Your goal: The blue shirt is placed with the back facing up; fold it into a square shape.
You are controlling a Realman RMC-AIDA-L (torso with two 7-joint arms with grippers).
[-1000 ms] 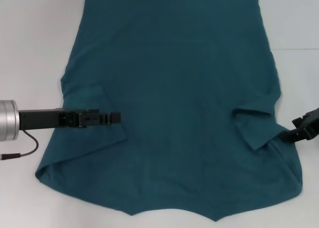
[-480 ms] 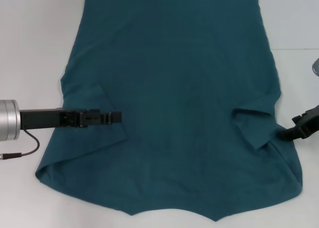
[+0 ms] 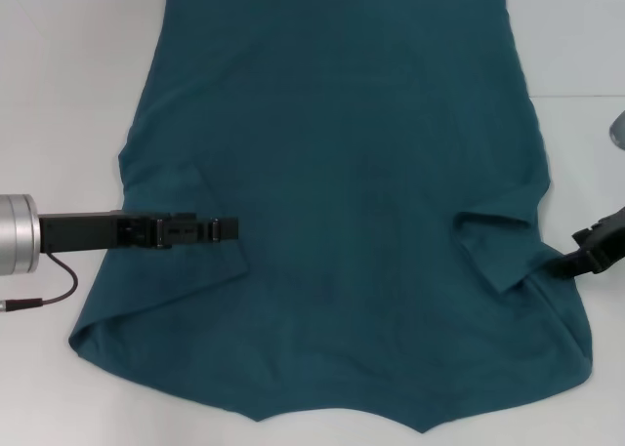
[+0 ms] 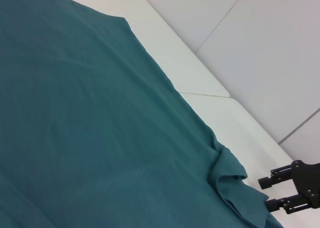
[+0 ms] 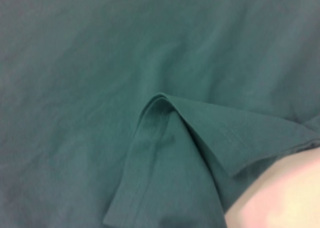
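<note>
The shirt [image 3: 342,202] lies flat on the white table [image 3: 59,95], back up, spread across most of the work area. Both sleeves are turned inward onto the body, which brings the outline closer to a rectangle, a sensible start for a square fold.

The left gripper [image 3: 227,229] reaches in from the left, over the folded left sleeve [image 3: 166,197]. Its fingers are open above the fabric, with no cloth raised between them. They do not pin the sleeve but only hover above it. This position is too high for holding the sleeve fold down.

The right gripper [image 3: 559,265] sits at the shirt's right edge, just beside the folded right sleeve [image 3: 503,241]. The left wrist view shows its two fingers [image 4: 276,177] apart, with nothing between them, close to the bunched sleeve [image 4: 227,175]. The right wrist view shows the sleeve hem [image 5: 200,133] doubled over the body.

Judgement: the sleeve stage appears complete or nearly so; folding the body lengthwise and crosswise remains.
</note>
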